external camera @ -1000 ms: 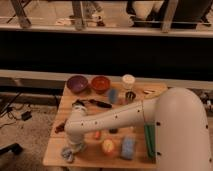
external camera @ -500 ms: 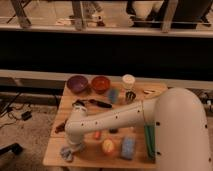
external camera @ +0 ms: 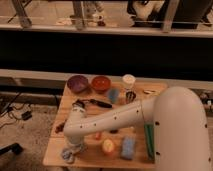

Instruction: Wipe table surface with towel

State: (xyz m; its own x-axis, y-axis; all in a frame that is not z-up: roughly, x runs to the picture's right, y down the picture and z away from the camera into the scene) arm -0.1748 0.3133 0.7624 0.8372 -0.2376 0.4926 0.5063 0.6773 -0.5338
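A crumpled blue-grey towel [external camera: 67,154] lies on the wooden table [external camera: 55,156] at its front left corner. My gripper [external camera: 74,147] is at the end of the white arm [external camera: 115,121], which reaches across the table from the right. It points down right over the towel and touches or nearly touches it. The arm hides the middle of the table.
At the back stand a purple bowl [external camera: 78,83], an orange bowl [external camera: 101,83] and a white cup [external camera: 129,80]. A blue object [external camera: 114,95], a dark can [external camera: 130,96] and a black tool [external camera: 96,103] lie mid-table. A yellow fruit [external camera: 108,146], a blue sponge [external camera: 128,147] and a green item [external camera: 149,140] are at the front.
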